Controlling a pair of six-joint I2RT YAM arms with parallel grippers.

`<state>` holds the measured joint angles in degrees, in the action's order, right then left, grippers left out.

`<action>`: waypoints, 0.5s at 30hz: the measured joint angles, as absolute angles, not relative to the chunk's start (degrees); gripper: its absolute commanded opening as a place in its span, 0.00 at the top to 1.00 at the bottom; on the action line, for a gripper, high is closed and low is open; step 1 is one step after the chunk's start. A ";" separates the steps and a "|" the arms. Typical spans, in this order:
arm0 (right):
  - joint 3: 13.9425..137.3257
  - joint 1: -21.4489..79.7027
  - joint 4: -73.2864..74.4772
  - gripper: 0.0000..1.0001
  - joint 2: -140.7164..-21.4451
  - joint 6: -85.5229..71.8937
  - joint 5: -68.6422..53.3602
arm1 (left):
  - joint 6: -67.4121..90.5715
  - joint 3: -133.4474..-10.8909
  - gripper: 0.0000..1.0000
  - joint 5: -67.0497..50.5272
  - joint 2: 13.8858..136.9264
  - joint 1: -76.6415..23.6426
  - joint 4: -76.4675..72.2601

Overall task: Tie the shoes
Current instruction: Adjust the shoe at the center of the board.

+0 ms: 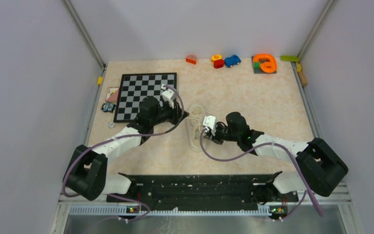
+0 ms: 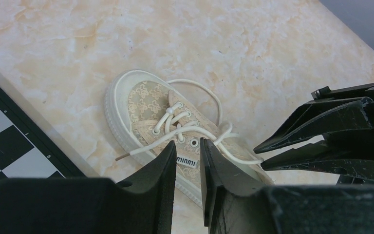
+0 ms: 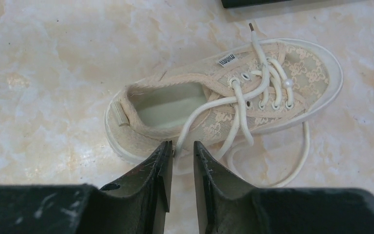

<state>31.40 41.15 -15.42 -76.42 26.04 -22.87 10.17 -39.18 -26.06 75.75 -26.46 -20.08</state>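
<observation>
the shoe (image 1: 196,127) lies on its sole mid-bench, between the two arms, with its toe toward the far side. its laces (image 3: 233,105) are threaded but untied. they cross once over the tongue, one end trails off past the side and a slack loop rests on the bench (image 1: 253,107) by the toe. both wrists are tilted down at the eyelets from either side, probably so each can take one lace and pull against the other.

the left jaws stand a little apart above the side label and hold nothing. the shoe shows through the gap. the right jaws are also only narrowly parted at the heel side. a lace end reaches the mouth of that gap, but the gap looks wider than the lace, so i judge it not yet pinched.

the bench is pale marbled beige and smooth. a chessboard (image 1: 146,95) sits just left of the shoe, and small toys, among them a blue car (image 1: 232,61), line the far edge. plain grey walls on metal posts close it in.
</observation>
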 measured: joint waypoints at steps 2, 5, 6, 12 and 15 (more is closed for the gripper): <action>32.05 41.15 -15.18 0.70 -76.88 26.74 -23.77 | 9.85 -39.18 0.71 -26.26 75.75 -26.46 -20.16; 32.16 41.15 -14.92 0.79 -77.28 27.57 -24.71 | 9.45 -39.18 0.71 -26.55 75.75 -26.46 -20.16; 32.18 41.15 -14.90 0.85 -77.41 27.90 -24.77 | 9.39 -39.18 0.71 -26.65 75.75 -26.46 -20.14; 33.01 41.15 -13.32 1.00 -78.15 28.88 -25.36 | 8.93 -39.20 0.71 -27.64 75.75 -26.46 -20.14; 34.72 41.15 -11.14 1.00 -78.17 28.16 -25.39 | 8.78 -39.20 0.70 -27.66 75.75 -26.48 -20.23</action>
<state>34.72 41.15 -11.14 -78.17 28.16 -25.39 8.78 -39.20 -27.66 75.75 -26.48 -20.23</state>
